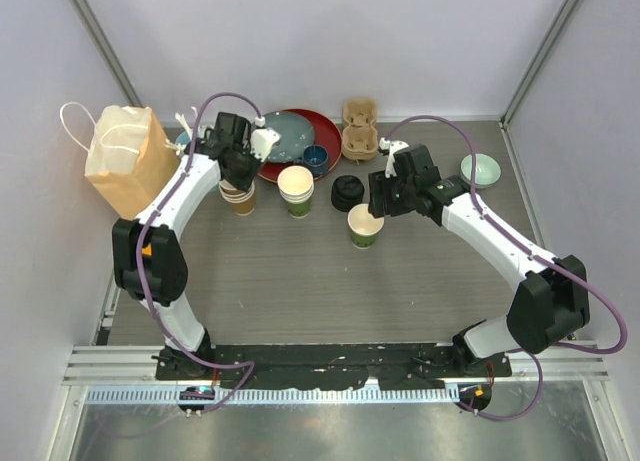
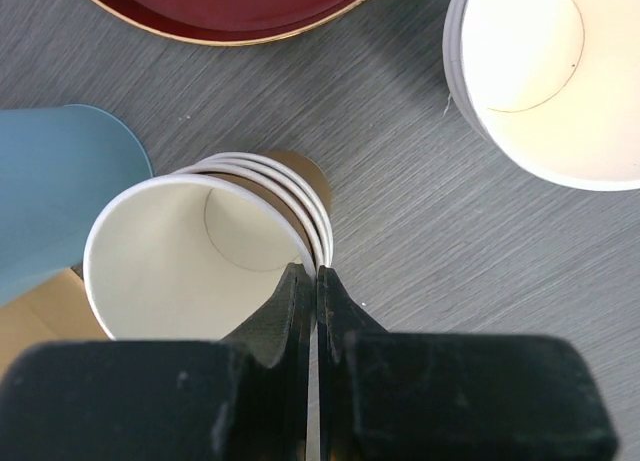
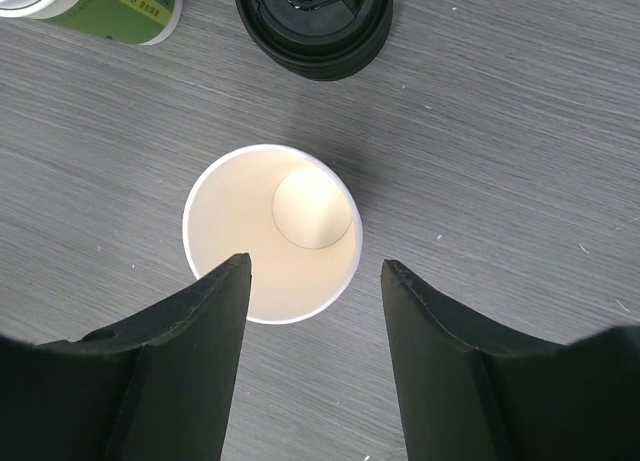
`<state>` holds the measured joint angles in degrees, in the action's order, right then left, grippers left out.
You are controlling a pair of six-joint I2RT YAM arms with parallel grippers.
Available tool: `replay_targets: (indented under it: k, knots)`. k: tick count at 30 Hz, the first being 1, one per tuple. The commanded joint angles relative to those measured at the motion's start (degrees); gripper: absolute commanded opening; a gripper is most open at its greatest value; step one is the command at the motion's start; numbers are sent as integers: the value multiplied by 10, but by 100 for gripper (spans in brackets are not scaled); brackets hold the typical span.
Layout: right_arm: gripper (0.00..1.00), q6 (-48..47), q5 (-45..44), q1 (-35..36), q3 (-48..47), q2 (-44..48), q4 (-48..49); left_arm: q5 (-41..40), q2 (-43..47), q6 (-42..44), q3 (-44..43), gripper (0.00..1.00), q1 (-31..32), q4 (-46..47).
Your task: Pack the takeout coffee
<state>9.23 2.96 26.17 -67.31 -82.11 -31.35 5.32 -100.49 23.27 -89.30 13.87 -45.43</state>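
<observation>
Green-sided cup (image 1: 365,228) faces released right gripper (image 3: 315,266); left gripper (image 2: 308,273) clamps stacked cup (image 2: 170,251); lettering on green stack (image 3: 120,6) illegible.

Bare near half of table (image 1: 300,291); beyond, cup stacks (image 1: 296,191), lids (image 1: 348,193), red plate (image 1: 320,131), paper bag (image 1: 125,161).

Paper bag (image 1: 125,166), red plate (image 1: 327,131) under grey plate (image 1: 285,138), dark-blue cup (image 1: 316,161), cardboard cup carrier (image 1: 359,131), pale-green bowl (image 1: 481,168), brown cup stack (image 2: 200,251), green cup stack (image 1: 296,189).
</observation>
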Motion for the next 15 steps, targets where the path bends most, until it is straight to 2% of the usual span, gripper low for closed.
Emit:
replay_targets:
  k: [1, 5, 10, 15]
  knots:
    - [60, 1, 4, 5, -27, 18, 13, -23, 28, 25, 32, 0, 2, 53]
    - [60, 3, 4, 6, -26, 26, 13, -15, 16, 6, -5, 0, 2, 6]
    - [60, 0, -3, 5, -28, 39, 9, -31, 71, 5, -10, 0, 2, 36]
    - [60, -1, 1, 5, -33, 45, 9, -25, 100, 13, -68, 0, 3, -19]
